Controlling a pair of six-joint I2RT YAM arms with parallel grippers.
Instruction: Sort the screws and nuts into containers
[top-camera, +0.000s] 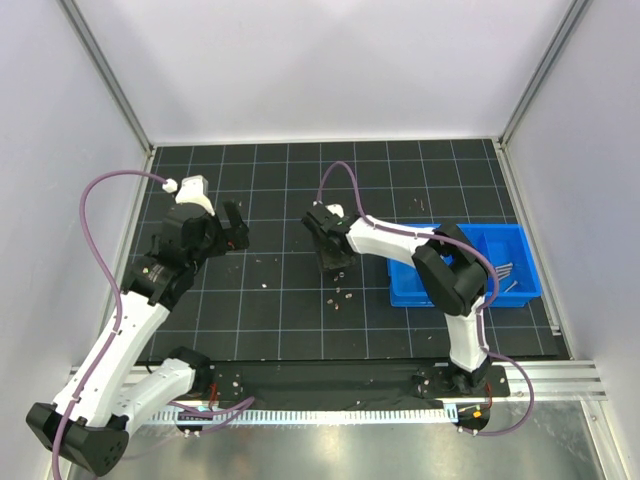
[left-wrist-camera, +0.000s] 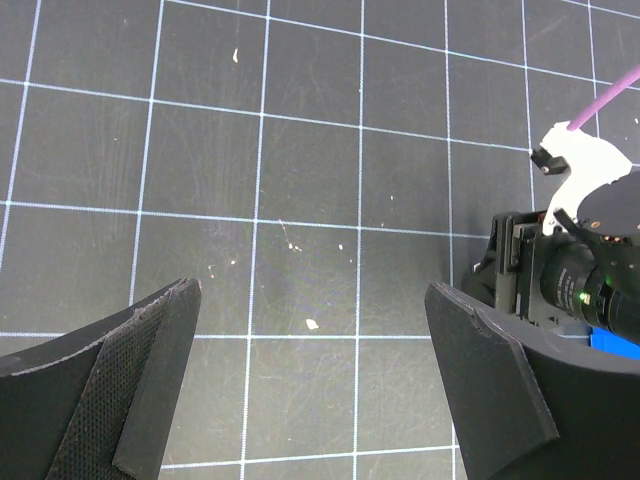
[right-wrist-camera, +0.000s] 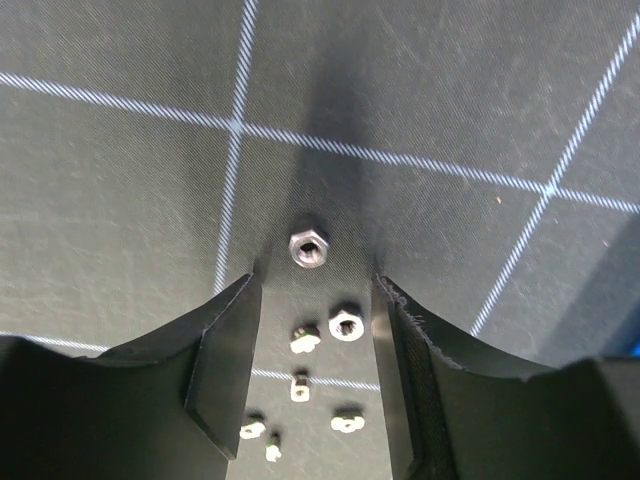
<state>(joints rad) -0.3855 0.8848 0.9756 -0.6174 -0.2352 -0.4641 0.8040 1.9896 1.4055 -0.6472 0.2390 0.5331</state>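
Observation:
The blue three-compartment tray (top-camera: 515, 229) stands at the right of the mat, with a few grey screws (top-camera: 506, 269) lying in it. Several pale nuts (top-camera: 340, 295) lie loose on the mat left of the tray. My right gripper (top-camera: 335, 262) hangs low over them. In the right wrist view it (right-wrist-camera: 315, 300) is open, with a hex nut (right-wrist-camera: 308, 246) just ahead of the fingertips and a ring-like nut (right-wrist-camera: 346, 325) and several smaller ones between the jaws. My left gripper (top-camera: 238, 235) is open wide (left-wrist-camera: 312, 300) and empty over the left mat. One pale bit (left-wrist-camera: 312, 323) lies below it.
The black gridded mat (top-camera: 290, 320) is walled by white panels on three sides. A few pale specks (top-camera: 263, 262) lie between the arms. The right arm's wrist (left-wrist-camera: 585, 275) and a sliver of the tray (left-wrist-camera: 615, 345) show at the right edge of the left wrist view.

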